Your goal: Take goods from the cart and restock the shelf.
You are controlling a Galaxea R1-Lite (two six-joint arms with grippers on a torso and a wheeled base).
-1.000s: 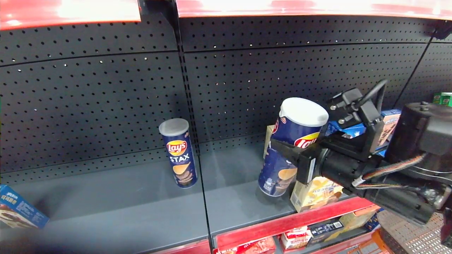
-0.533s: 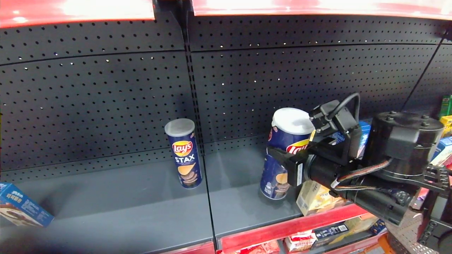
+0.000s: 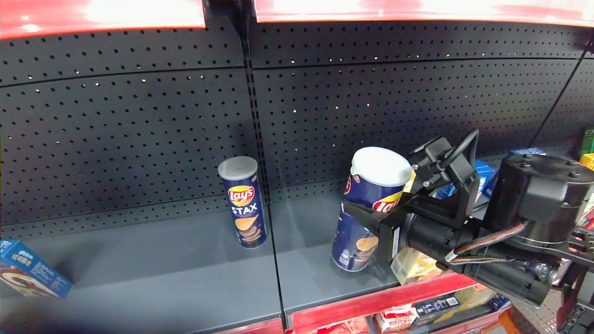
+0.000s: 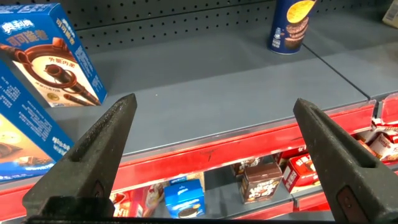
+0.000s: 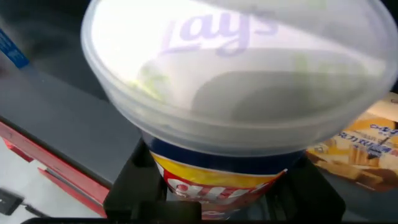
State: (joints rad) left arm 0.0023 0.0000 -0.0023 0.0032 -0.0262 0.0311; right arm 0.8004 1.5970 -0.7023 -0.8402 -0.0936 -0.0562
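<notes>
A dark blue chip can with a grey lid stands upright on the grey shelf near the divider. To its right my right gripper is shut on a second chip can, which is tilted with its white lid leaning right and its base low over the shelf board. In the right wrist view the lid looms close, with the right gripper clamped around the can's body below it. My left gripper hangs open before the shelf's front edge, farther left, holding nothing.
A blue biscuit box leans at the shelf's far left, seen also as the blue box in the left wrist view. A yellow box and blue boxes sit behind my right arm. Packaged goods fill the lower shelf under the red rail.
The head camera shifted early on. Since then my right gripper has carried its can slightly left and lower, and the can now tilts more. The standing can has not moved.
</notes>
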